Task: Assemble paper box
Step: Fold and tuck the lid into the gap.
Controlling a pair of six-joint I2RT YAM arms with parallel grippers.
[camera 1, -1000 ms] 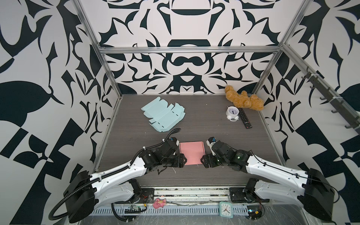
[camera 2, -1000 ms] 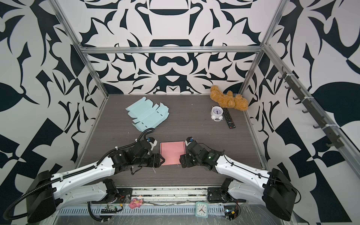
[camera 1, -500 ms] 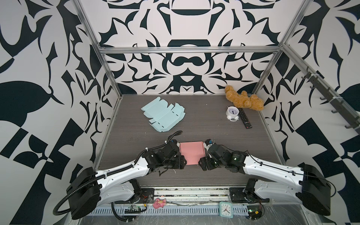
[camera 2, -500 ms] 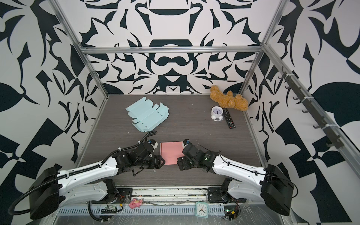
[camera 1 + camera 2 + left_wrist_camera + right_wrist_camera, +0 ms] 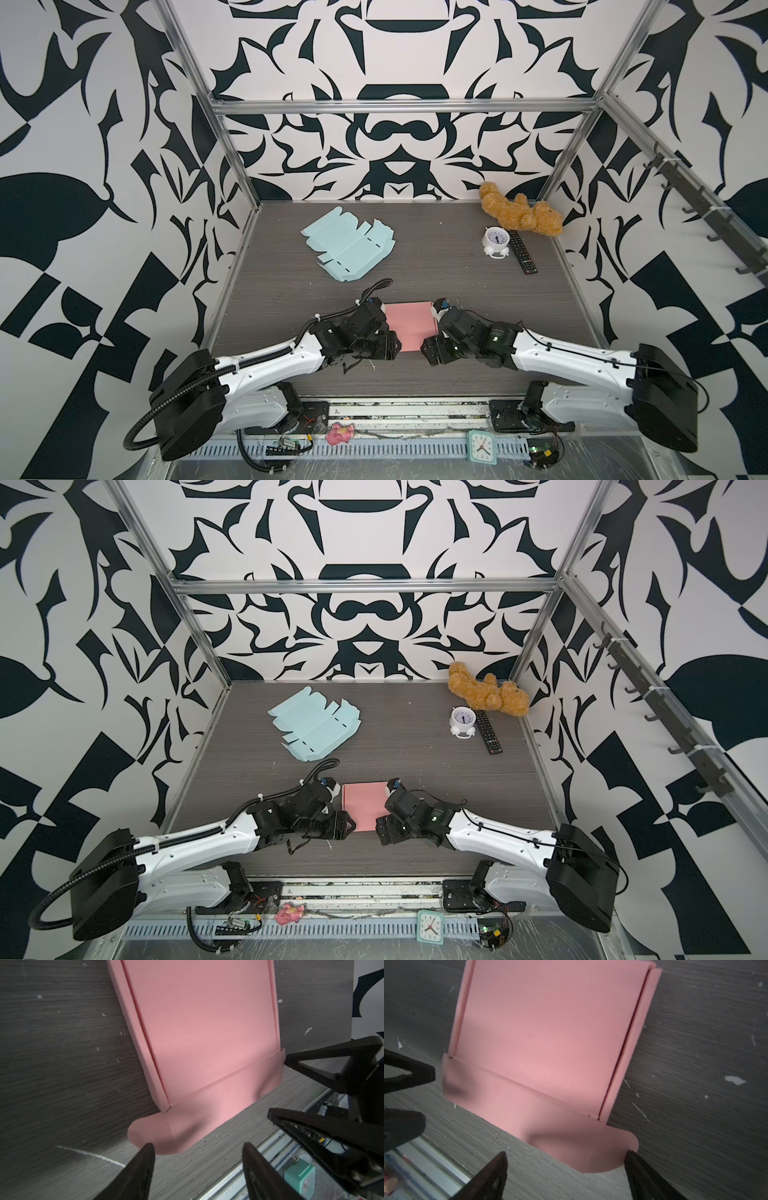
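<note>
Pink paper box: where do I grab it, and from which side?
Take the creased front flap of the pink paper box by its rounded corner tabs, from the robot's side. It juts past the folded body and seems curled off the grey table; the open left tool and right tool face it.

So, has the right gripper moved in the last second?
Yes: the right gripper slid a little inward, toward the pink box and the left gripper.

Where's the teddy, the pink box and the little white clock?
teddy (image 5: 515, 216), in a top view, on its furry middle.
pink box (image 5: 409, 326), in a top view, on the middle of its flat top panel.
white clock (image 5: 496, 238), in a top view, on its face.
</note>
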